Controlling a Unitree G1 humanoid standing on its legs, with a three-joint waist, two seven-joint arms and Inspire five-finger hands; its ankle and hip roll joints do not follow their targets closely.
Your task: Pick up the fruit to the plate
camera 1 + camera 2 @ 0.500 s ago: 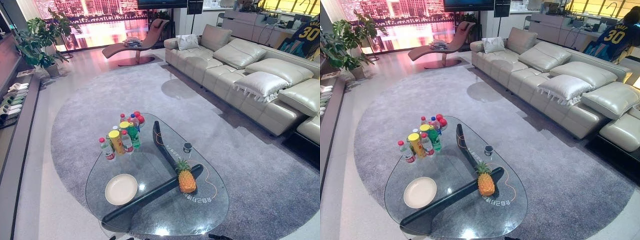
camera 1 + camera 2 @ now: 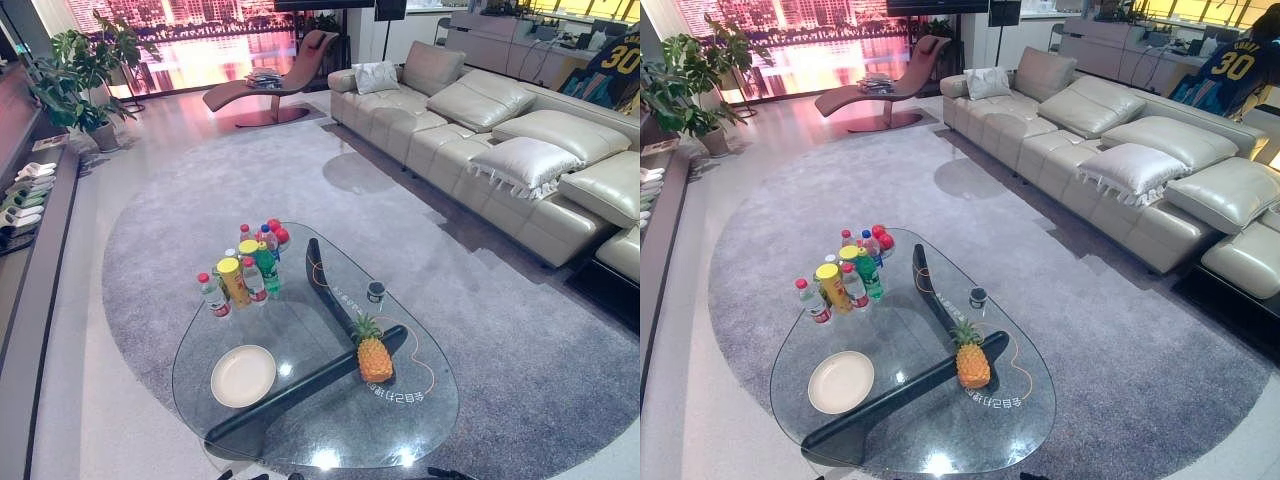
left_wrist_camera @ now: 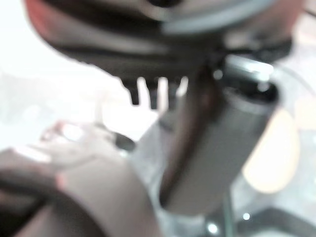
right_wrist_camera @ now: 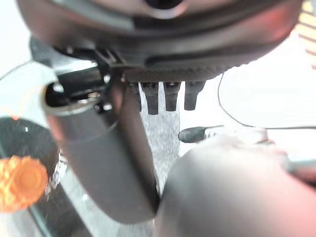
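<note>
A pineapple [image 2: 374,355] lies on its side on the right part of a glass coffee table [image 2: 320,440], over the table's dark base. A round cream plate [image 2: 243,376] lies empty on the glass to its left, a short way off. In the left wrist view my left hand [image 3: 163,49] hangs with straight fingers and holds nothing. My right hand [image 4: 163,44] looks the same in the right wrist view, with the pineapple [image 4: 22,182] seen from above beyond its thumb. Both hands are well off the fruit.
A cluster of bottles and a yellow can [image 2: 245,268] stands at the table's far left, with a small dark cup [image 2: 376,291] behind the pineapple. The table sits on a grey rug [image 2: 500,330]. A beige sofa [image 2: 500,150] runs along the right.
The whole picture has shifted a little, so the camera moved. The pineapple, plate and bottles keep their places on the table.
</note>
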